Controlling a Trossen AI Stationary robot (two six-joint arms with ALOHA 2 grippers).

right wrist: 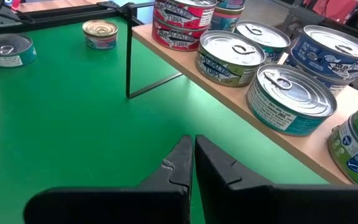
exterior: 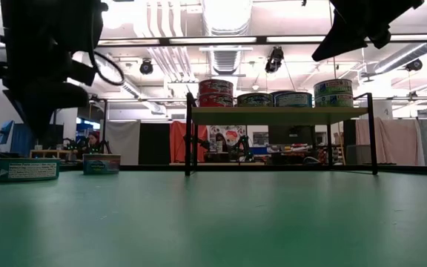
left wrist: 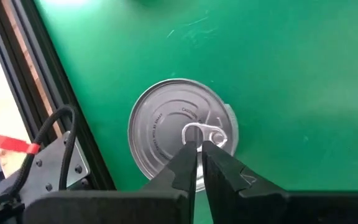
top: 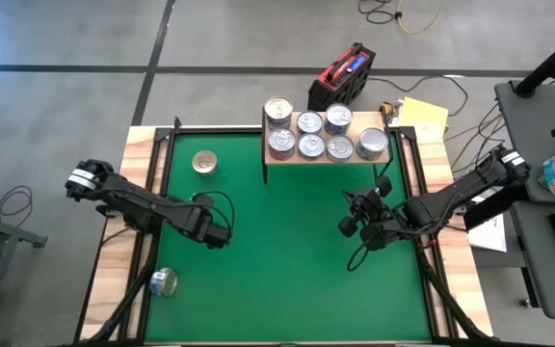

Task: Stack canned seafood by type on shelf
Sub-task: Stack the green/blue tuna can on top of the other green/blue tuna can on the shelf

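The left gripper [left wrist: 199, 146] is hovering over a silver-topped round tin [left wrist: 180, 134] on the green mat [top: 287, 260], fingers pressed together and pinching nothing — from here a descent could jab the lid or skid the tin instead of gripping it. The right gripper [right wrist: 192, 152], also shut and empty, is waiting near the light-wood shelf [top: 321, 159] — where single and stacked tins are sitting; a gold-topped tin [top: 204, 162] is lying apart.

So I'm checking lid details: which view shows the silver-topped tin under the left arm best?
The left wrist view: the silver-topped round tin fills it, pull tab visible. High view shows it small at the mat's edge; low view only its side; right wrist view shows it far off.
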